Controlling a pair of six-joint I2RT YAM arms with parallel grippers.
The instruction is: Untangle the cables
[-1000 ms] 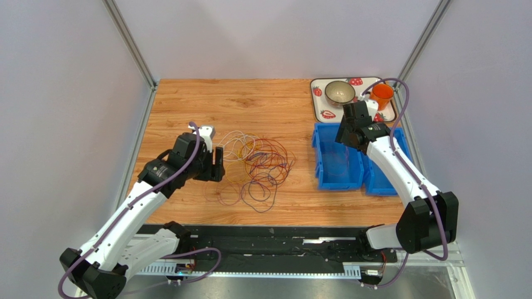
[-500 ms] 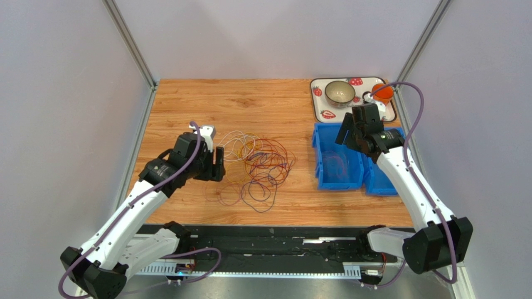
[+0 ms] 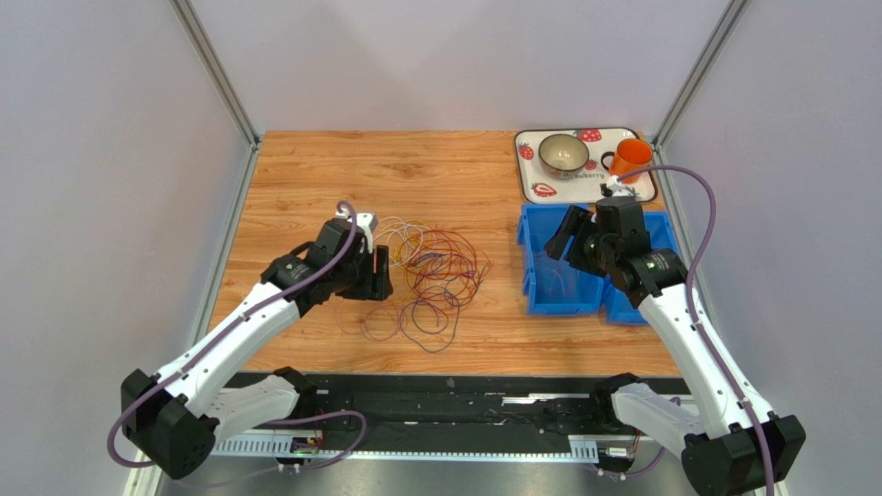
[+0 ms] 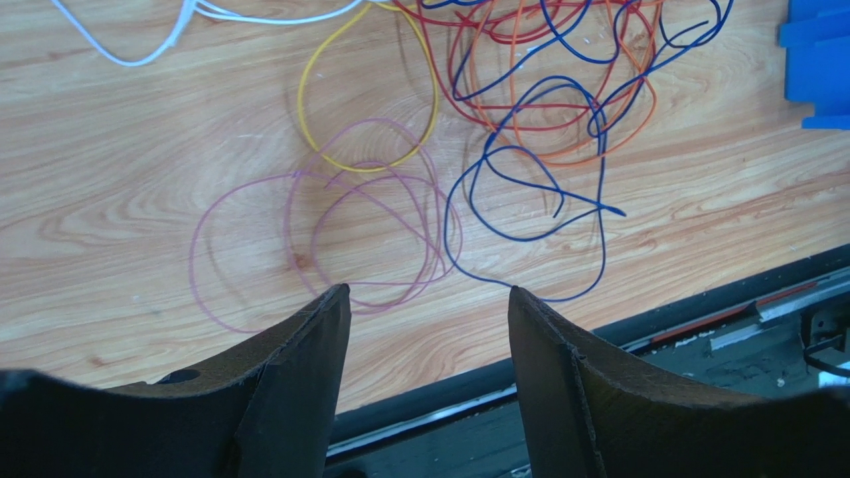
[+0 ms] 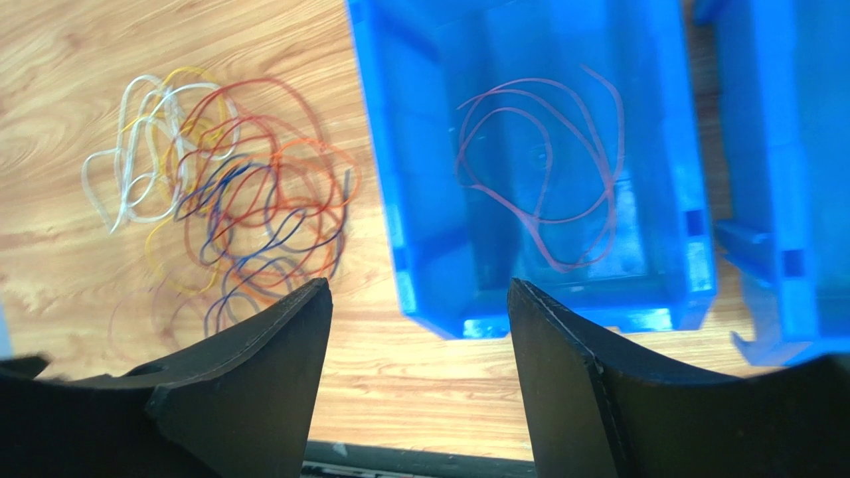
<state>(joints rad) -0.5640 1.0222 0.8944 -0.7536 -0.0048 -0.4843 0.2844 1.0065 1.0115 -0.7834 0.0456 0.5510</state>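
The cables (image 3: 430, 274) lie in a loose tangle of white, yellow, orange-red, blue and pale purple loops on the wooden table. My left gripper (image 3: 378, 281) is open and empty at the tangle's left edge. In the left wrist view its jaws (image 4: 427, 291) stand wide apart just above the pale purple loops (image 4: 329, 239) and a blue wire (image 4: 529, 189). My right gripper (image 3: 561, 236) is open and empty over the blue bin (image 3: 530, 258). In the right wrist view (image 5: 417, 286) a single reddish cable (image 5: 544, 169) lies inside the bin (image 5: 399, 199), and the tangle (image 5: 239, 189) lies to its left.
A second blue bin (image 3: 621, 305) stands against the first on its right. Behind them is a strawberry-print tray (image 3: 533, 191) with a bowl (image 3: 564, 153) and an orange cup (image 3: 629, 157). The table's near edge with a black rail (image 3: 445, 398) runs along the front.
My left gripper has moved right, closer to the tangle. My right arm's elbow has swung to the right and towards the near edge, while its gripper stays over the blue bin.
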